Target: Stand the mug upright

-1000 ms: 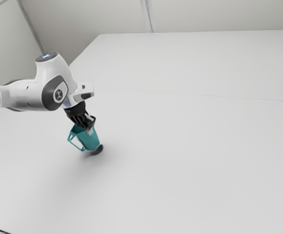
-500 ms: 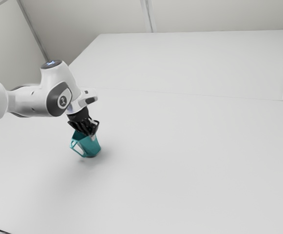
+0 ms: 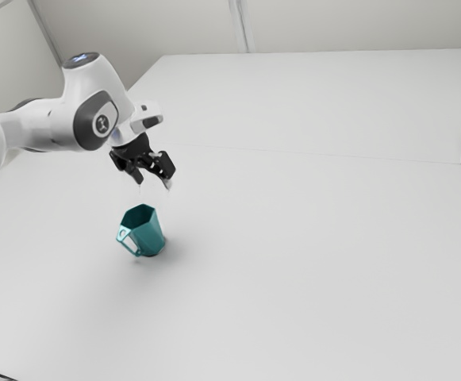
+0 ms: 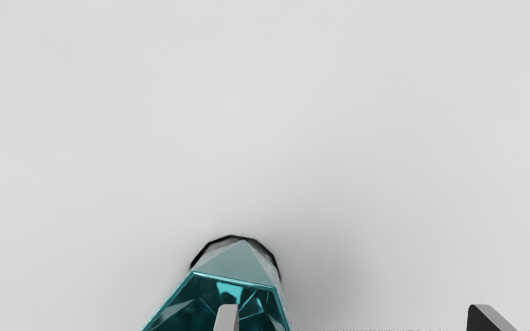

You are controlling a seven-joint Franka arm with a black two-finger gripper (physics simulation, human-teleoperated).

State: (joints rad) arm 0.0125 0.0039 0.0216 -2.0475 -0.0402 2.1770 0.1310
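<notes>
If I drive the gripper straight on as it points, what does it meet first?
Probably the teal mug: in the wrist view one fingertip of the gripper overlaps its mouth, the other bare table. Depth is unclear, so rim or inside, I can't say.

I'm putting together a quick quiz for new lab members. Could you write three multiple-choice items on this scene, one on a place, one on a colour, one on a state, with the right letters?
1. Where is the gripper?
A) touching the mug's base
B) above the mug
C) lying beside the mug

2. What colour is the mug?
A) teal
B) red
C) yellow

3. How are the gripper's fingers?
A) shut on the mug
B) pressed together, empty
C) spread apart, empty

1: B, since the exterior view shows a gap between the fingertips and the mug's rim below.
2: A, since both views show its blue-green walls.
3: C, since the wrist view shows a wide space between them.
</notes>
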